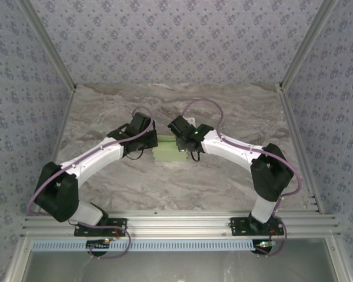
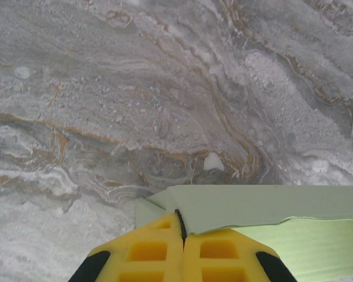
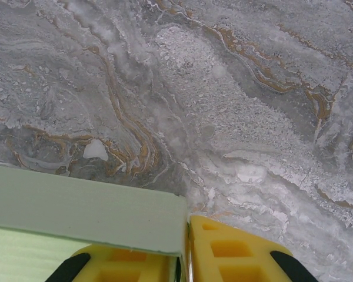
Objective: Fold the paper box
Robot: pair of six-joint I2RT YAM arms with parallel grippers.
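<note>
Noted paper box (image 1: pixel 166 154) at middle of marble table (image 1: pixel 223 182), between both arms. Left gripper (image 2: pixel 182 226) closed tight, pinching box's left edge between yellow fingers (image 2: pixel 147 249). Right gripper (image 3: pixel 186 238) clamped on box's right wall, card caught between its pads.

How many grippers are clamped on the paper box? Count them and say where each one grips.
2. The left gripper pinches the paper box at its left end; the right gripper pinches its right end.
</note>
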